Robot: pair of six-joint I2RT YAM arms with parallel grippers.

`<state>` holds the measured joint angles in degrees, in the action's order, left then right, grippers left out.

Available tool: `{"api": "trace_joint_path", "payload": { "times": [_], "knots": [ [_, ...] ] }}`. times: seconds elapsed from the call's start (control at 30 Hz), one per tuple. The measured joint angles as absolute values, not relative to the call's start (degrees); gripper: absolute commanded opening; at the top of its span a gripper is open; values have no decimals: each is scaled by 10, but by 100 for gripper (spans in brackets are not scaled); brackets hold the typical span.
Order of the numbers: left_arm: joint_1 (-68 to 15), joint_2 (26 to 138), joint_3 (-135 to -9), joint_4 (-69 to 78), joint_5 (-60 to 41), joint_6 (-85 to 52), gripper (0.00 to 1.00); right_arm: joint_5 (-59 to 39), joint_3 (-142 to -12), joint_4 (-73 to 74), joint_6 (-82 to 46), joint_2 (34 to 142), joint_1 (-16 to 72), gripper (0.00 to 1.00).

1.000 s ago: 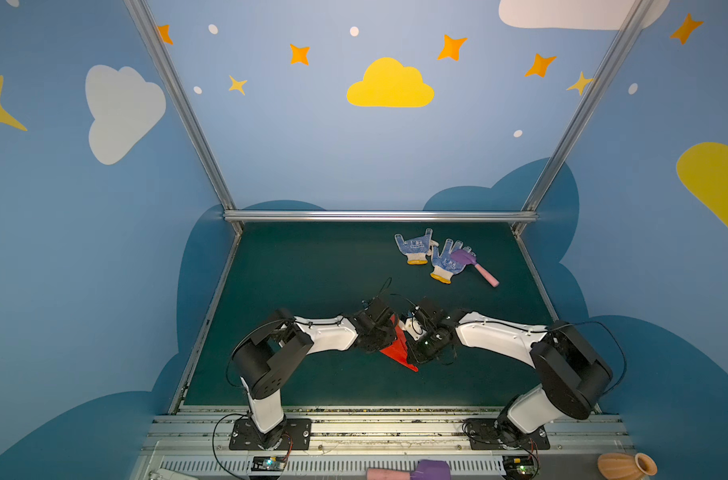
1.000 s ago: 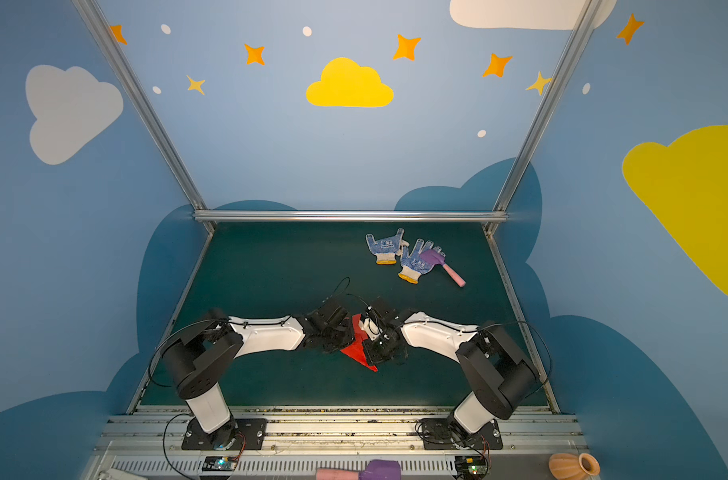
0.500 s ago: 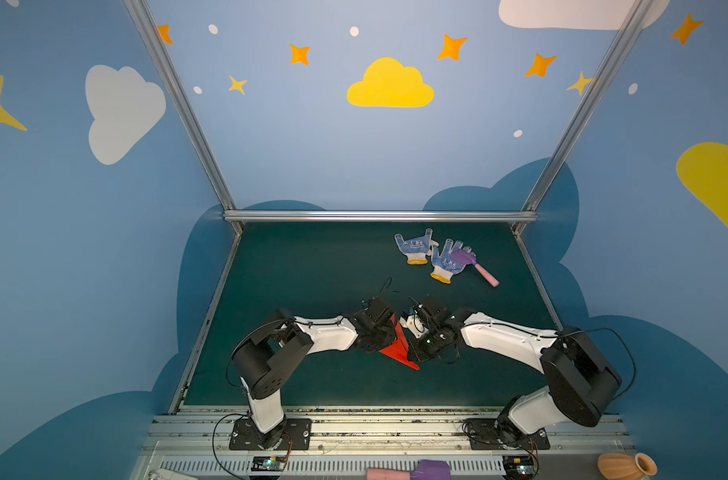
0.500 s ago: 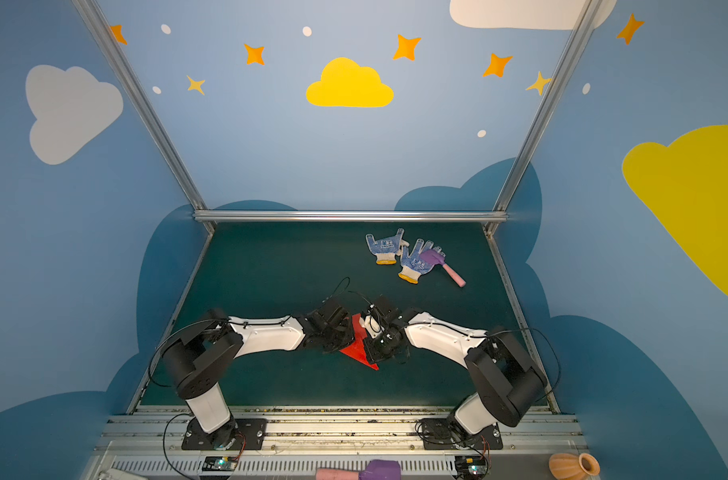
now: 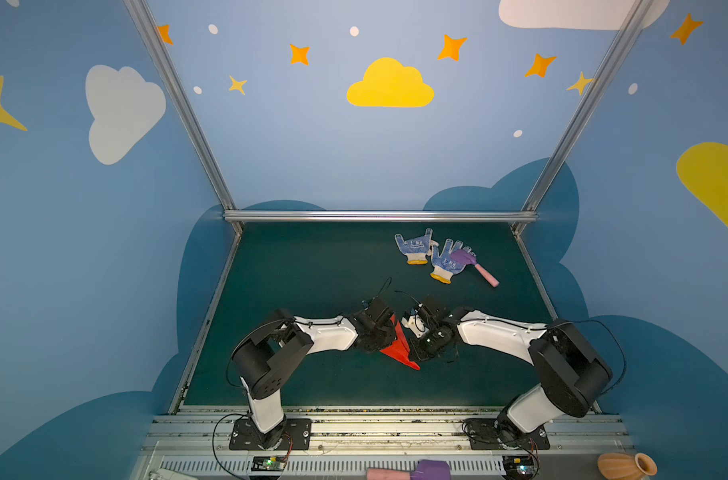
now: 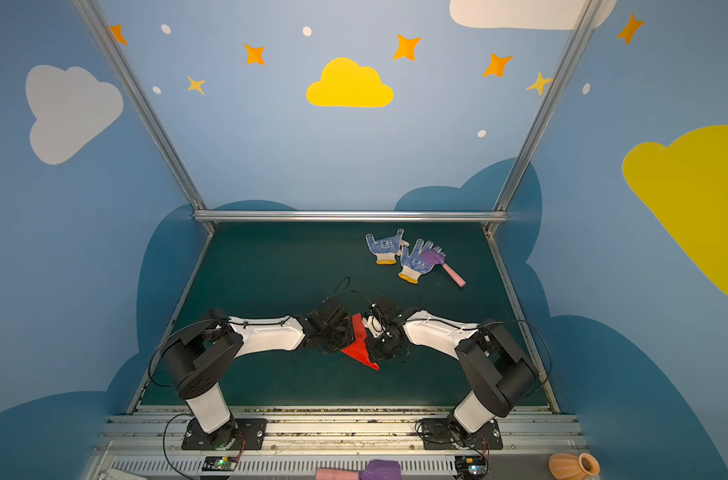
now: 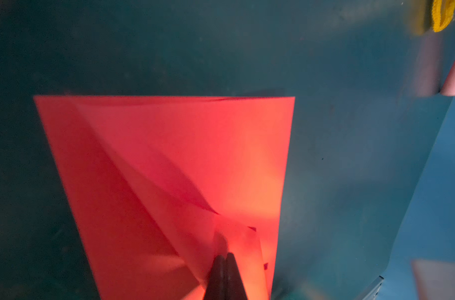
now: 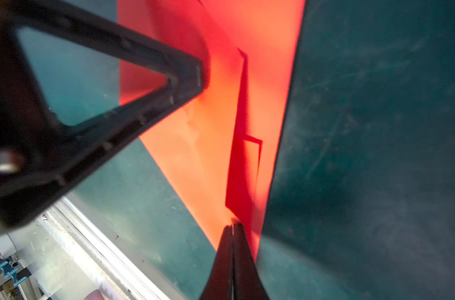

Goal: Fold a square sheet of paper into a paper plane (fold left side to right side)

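Note:
The red sheet of paper (image 5: 399, 351) (image 6: 358, 347), folded into a pointed paper-plane shape, lies on the green mat at the front middle with its tip toward the front. My left gripper (image 5: 390, 337) (image 6: 347, 334) is at its left side. In the left wrist view this gripper (image 7: 225, 255) is shut, its tips resting on the creased paper (image 7: 169, 155). From the right, my right gripper (image 5: 412, 349) (image 6: 370, 347) meets the paper. In the right wrist view it (image 8: 232, 225) is shut on a flap near the paper's (image 8: 216, 130) narrow end. The left gripper's finger (image 8: 184, 78) presses further along.
Two blue-dotted white gloves (image 5: 414, 248) (image 5: 447, 264) and a purple-and-pink toy shovel (image 5: 474, 264) lie at the back right of the mat. A metal rail (image 5: 378, 215) closes the back. Off the mat at the front are a second shovel (image 5: 412, 471) and an orange vase (image 5: 626, 465).
The right arm's elbow has swung slightly outward and back. Both grippers and the paper stay where they were.

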<state>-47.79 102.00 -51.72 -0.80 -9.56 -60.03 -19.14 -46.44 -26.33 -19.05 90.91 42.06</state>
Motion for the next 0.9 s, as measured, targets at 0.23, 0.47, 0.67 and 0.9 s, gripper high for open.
{"api": "trace_joint_path", "payload": {
  "times": [0.23, 0.47, 0.67, 0.9],
  "knots": [
    [-478, 1020, -517, -8, -96, -600, 3, -198, -456, -250, -191, 914, 420, 0],
    [-478, 1019, -517, -12, -96, -589, 3, -204, -451, -245, -193, 910, 417, 0],
    [-478, 1019, -518, -14, -95, -587, 3, -203, -450, -260, -194, 869, 417, 6],
    [-478, 1019, -517, -14, -94, -585, 3, -199, -451, -277, -196, 829, 417, 24]
  ]
}}
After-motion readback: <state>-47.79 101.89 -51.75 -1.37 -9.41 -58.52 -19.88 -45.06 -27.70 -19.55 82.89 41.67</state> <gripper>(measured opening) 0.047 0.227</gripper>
